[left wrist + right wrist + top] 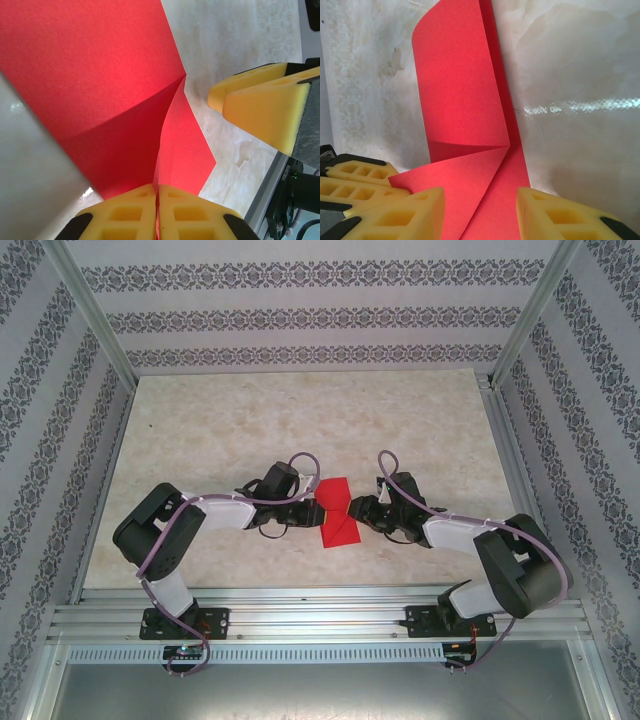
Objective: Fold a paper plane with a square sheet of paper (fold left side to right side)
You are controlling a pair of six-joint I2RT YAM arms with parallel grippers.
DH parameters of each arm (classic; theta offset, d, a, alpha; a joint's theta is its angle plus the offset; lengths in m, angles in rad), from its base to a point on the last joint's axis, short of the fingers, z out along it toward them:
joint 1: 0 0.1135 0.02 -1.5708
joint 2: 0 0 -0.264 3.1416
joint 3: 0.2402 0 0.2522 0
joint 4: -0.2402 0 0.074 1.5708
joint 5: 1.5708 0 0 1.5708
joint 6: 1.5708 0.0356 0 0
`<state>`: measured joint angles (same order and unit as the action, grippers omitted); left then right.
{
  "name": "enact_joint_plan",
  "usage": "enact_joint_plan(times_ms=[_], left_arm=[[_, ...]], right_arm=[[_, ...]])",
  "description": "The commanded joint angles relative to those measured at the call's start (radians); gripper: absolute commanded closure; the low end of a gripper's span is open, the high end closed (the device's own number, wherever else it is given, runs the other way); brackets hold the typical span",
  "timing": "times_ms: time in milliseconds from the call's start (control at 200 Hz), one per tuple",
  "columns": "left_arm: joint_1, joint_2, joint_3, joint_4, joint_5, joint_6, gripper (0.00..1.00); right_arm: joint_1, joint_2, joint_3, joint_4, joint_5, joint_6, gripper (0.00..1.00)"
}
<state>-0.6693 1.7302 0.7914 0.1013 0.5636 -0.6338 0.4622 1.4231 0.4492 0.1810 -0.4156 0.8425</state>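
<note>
The square sheet of paper [336, 512] is bright red and partly folded, lying on the table between my two grippers. In the left wrist view my left gripper [158, 192] is shut on a raised edge of the paper [110, 95], its yellow pads pressed together on it. A flap of the paper [465, 110] curls up and over from that grip, with a diagonal crease across it. My right gripper [480, 200] stands open, its fingers [402, 212] astride the lower part of the sheet without pinching it. In the top view the left gripper [308, 510] and right gripper [362, 512] face each other across the paper.
The pale marbled tabletop [300, 420] is bare around the paper. Patterned walls and metal frame posts [95, 310] enclose the table. A metal rail [320, 615] runs along the near edge by the arm bases. The right gripper's yellow finger [265, 107] sits close beside the paper.
</note>
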Motion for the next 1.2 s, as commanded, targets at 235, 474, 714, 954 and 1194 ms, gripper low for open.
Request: enact_joint_plan(times_ms=[235, 474, 714, 954, 1194], left_arm=[[0.022, -0.026, -0.034, 0.025, -0.033, 0.013, 0.90], [0.023, -0.015, -0.033, 0.036, -0.022, 0.011, 0.89], [0.025, -0.008, -0.025, 0.033, -0.027, 0.016, 0.86], [0.096, -0.128, -0.098, 0.156, 0.030, -0.051, 0.45], [0.183, -0.389, -0.190, 0.367, 0.093, -0.235, 0.00]], right_arm=[[0.025, 0.135, 0.026, 0.181, -0.066, 0.073, 0.55], [0.042, 0.170, 0.046, 0.218, -0.076, 0.090, 0.58], [0.047, 0.165, 0.067, 0.201, -0.083, 0.077, 0.76], [0.020, 0.042, 0.047, 0.192, -0.085, 0.042, 1.00], [-0.047, -0.194, 0.075, 0.173, -0.129, -0.033, 1.00]])
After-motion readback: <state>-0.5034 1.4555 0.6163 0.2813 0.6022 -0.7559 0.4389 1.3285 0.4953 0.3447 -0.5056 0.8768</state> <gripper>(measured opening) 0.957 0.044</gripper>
